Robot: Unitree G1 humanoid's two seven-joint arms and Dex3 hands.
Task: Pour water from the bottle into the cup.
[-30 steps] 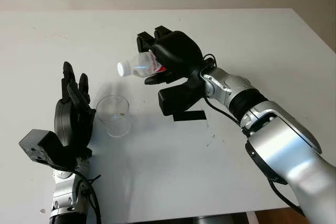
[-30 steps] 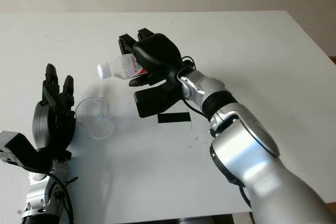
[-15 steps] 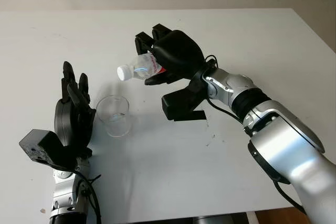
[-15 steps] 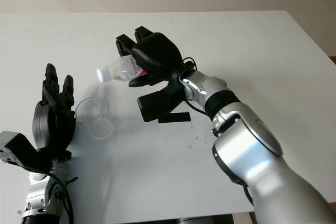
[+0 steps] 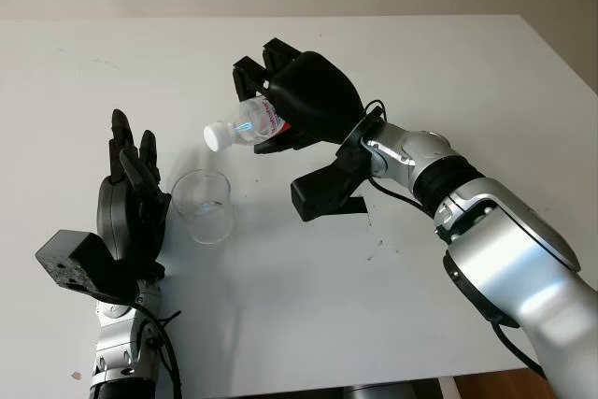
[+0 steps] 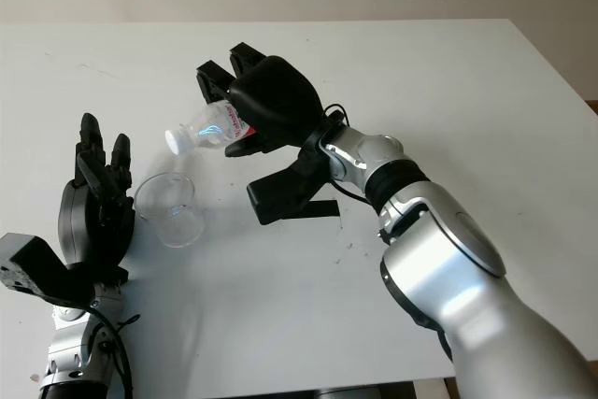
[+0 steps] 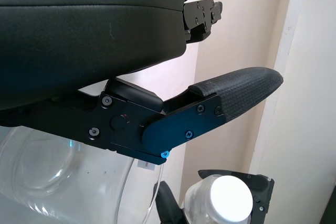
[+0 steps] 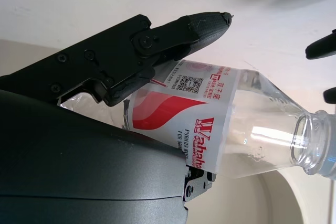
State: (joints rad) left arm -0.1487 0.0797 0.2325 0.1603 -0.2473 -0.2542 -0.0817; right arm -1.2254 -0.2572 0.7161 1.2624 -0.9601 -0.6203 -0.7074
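The right hand (image 5: 304, 100) has its black fingers (image 8: 157, 40) wrapped around a small clear plastic water bottle with a red-and-white label (image 5: 250, 122), holding it in the air above the white desk (image 5: 467, 72). The bottle is about level, and its white cap (image 5: 217, 137) hangs above and a little behind the clear plastic cup (image 5: 202, 205), which stands upright on the desk. The left hand (image 5: 131, 203) is open just beside the cup, on its outer side, not visibly touching it.

The cap looks to be on the bottle, so tipping further may yield no water at all. With the cap off, the mouth sits off the cup's centre, and a stream could land on the desk behind the rim. The light cup could also tip if the left hand nudges it.
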